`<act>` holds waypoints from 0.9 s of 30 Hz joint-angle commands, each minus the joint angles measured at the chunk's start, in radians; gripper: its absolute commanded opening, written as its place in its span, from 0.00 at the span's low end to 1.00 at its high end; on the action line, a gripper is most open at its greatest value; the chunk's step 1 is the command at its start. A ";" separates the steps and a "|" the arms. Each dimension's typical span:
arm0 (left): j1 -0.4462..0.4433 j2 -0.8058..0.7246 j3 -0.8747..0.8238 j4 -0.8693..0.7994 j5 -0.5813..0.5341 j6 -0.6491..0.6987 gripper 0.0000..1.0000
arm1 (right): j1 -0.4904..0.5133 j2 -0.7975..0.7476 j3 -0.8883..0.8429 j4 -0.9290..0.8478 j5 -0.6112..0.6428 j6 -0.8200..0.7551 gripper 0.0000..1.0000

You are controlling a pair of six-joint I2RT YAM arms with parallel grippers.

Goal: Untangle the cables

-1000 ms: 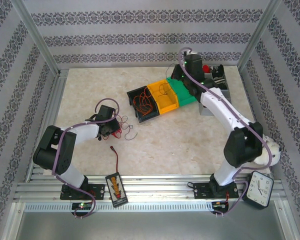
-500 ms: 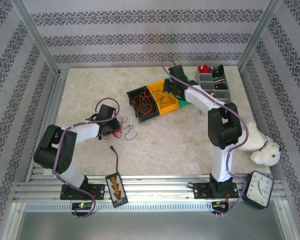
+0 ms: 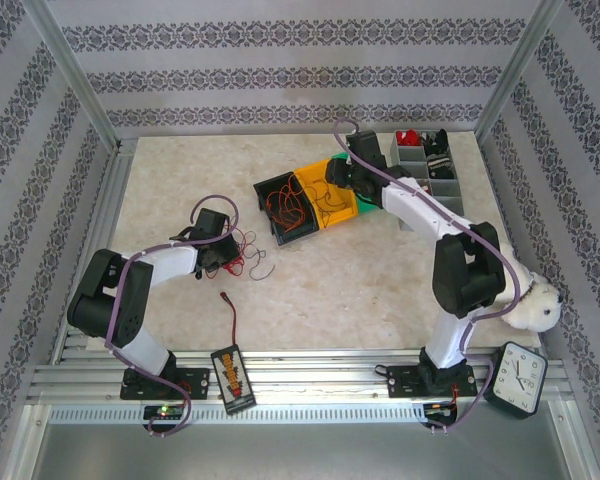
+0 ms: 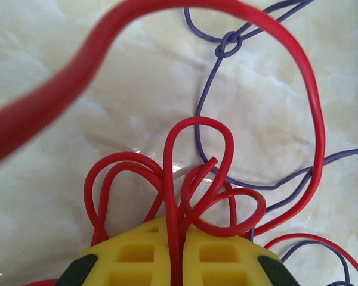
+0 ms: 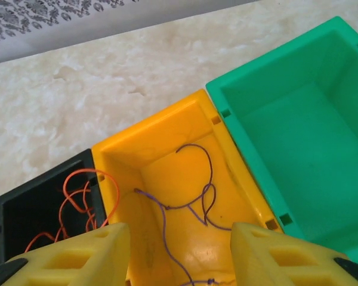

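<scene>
On the table lies a tangle of thin red and purple cables [image 3: 244, 250]. My left gripper [image 3: 223, 258] is shut on a red cable [image 4: 198, 128], whose loops fan out from between the yellow fingers [image 4: 137, 256]; a knotted purple cable [image 4: 207, 95] lies under them. My right gripper [image 3: 333, 180] hangs open over the yellow bin [image 5: 149, 138], its fingers [image 5: 77, 256] wide apart with nothing between them. A loose purple cable [image 5: 191, 205] rests on that bin's floor. Orange cables [image 5: 77, 199] are in the black bin [image 3: 270, 190].
A green bin [image 5: 298, 137] adjoins the yellow one. A grey compartment organiser [image 3: 430, 170] stands at the back right. A battery pack [image 3: 232, 378] with its red wire [image 3: 230, 310] lies near the front edge, a clock [image 3: 518, 375] and plush toy [image 3: 535, 305] at front right.
The right arm has swung left from the green bin to above the yellow bin, and its jaws have opened. The left arm and its red cable have not moved.
</scene>
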 commanded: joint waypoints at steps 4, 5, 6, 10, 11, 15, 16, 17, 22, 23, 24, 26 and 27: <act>0.003 0.068 -0.053 -0.102 0.023 0.021 0.00 | 0.077 -0.079 -0.184 0.015 -0.123 -0.048 0.47; 0.003 0.071 -0.053 -0.102 0.024 0.021 0.00 | 0.096 -0.083 -0.206 0.016 -0.134 -0.061 0.47; 0.003 0.075 -0.052 -0.102 0.026 0.022 0.00 | 0.112 -0.084 -0.223 0.016 -0.141 -0.071 0.46; 0.003 0.088 -0.043 -0.102 0.032 0.022 0.00 | 0.145 -0.071 -0.249 0.019 -0.129 -0.070 0.43; 0.003 0.090 -0.041 -0.103 0.033 0.022 0.00 | 0.145 -0.065 -0.249 0.019 -0.122 -0.062 0.41; 0.003 0.087 -0.043 -0.108 0.026 0.022 0.00 | 0.136 -0.049 -0.236 0.026 -0.103 -0.059 0.36; 0.003 0.085 -0.045 -0.108 0.026 0.022 0.00 | 0.133 -0.044 -0.230 0.024 -0.102 -0.060 0.35; 0.003 0.082 -0.046 -0.108 0.025 0.022 0.00 | 0.127 -0.041 -0.224 0.019 -0.104 -0.066 0.35; 0.003 0.080 -0.050 -0.105 0.021 0.022 0.00 | 0.106 -0.025 -0.213 0.015 -0.120 -0.067 0.33; 0.003 0.080 -0.050 -0.104 0.022 0.022 0.00 | 0.104 -0.020 -0.211 0.015 -0.122 -0.063 0.32; 0.002 0.083 -0.050 -0.103 0.022 0.020 0.00 | 0.103 -0.015 -0.211 0.017 -0.124 -0.058 0.31; 0.003 0.087 -0.050 -0.103 0.022 0.020 0.00 | 0.103 -0.008 -0.209 0.020 -0.132 -0.049 0.28; 0.002 0.087 -0.050 -0.102 0.023 0.021 0.00 | 0.103 -0.004 -0.211 0.024 -0.136 -0.043 0.24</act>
